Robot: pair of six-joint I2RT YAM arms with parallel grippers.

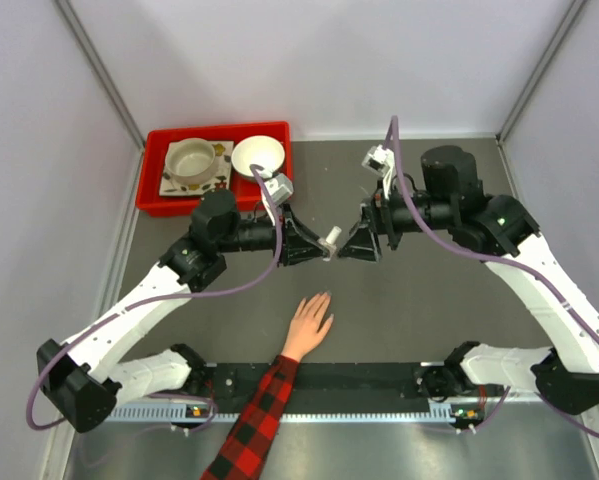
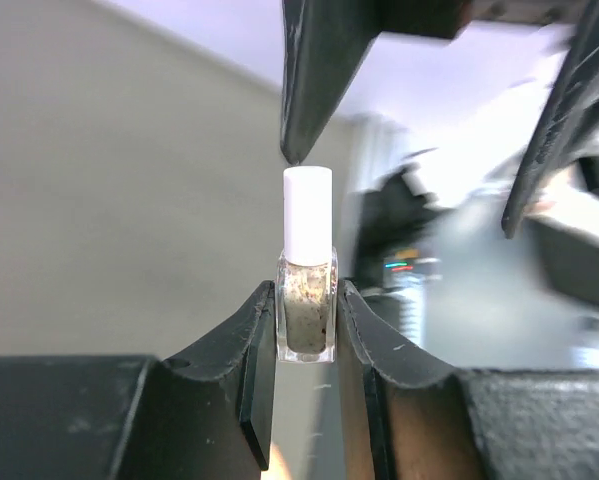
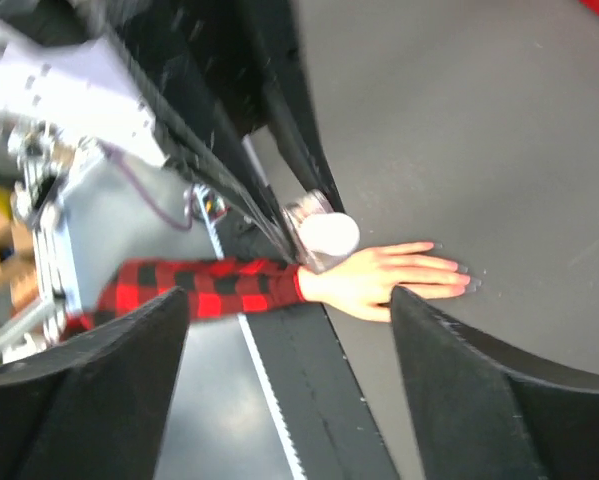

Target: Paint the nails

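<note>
Bottle clamped in left end effector; right end effector spread, seemingly off cap.

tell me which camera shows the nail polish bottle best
The left wrist view: the nail polish bottle sits centre frame, upright, white cap and speckled pale contents sharp, clamped in the left pincer. The top external view shows only a tiny pale speck; the right wrist view shows just the cap end-on, blurred.

Right end effector, jaws apparently apart
</note>
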